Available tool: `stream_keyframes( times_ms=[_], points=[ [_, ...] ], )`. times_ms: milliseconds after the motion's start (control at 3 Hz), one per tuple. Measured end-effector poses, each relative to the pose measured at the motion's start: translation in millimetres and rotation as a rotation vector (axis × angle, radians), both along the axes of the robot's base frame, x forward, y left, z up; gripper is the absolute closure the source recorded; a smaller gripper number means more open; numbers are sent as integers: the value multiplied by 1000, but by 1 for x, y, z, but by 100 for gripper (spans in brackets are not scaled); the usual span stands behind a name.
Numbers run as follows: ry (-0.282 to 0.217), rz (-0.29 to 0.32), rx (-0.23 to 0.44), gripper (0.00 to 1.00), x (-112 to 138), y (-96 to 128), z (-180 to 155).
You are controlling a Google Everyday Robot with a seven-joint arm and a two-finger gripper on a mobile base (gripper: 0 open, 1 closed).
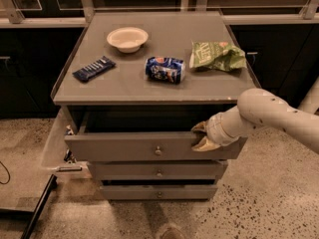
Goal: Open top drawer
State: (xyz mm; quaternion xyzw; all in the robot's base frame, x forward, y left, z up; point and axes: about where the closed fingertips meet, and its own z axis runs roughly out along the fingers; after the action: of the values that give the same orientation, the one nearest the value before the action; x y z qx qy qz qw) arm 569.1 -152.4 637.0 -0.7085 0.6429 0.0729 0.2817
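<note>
We are finding the white two-finger gripper with its tan fingers clamping the upper lip of the wide grey metal-knobbed top drawer, which is standing partly open and stretching mostly to their left, and we are judging this off-centre hold to be risking a slip or a skewed, jamming pull.

End effector (at top drawer) part-hidden

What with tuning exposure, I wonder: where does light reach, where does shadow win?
Camera view: warm light covers the cabinet top evenly; inside the top drawer is deep shadow, contents unreadable; the gripper at the drawer front's right upper edge is lit.
</note>
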Motion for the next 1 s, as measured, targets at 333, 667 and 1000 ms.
stream_keyframes(
  times_ms=[333, 667, 1000],
  points=[
    [10, 4, 7, 39, 0, 4, 1],
    [10, 4, 7, 42, 0, 4, 1],
    [21, 4, 34, 65, -29, -6, -2]
  ],
)
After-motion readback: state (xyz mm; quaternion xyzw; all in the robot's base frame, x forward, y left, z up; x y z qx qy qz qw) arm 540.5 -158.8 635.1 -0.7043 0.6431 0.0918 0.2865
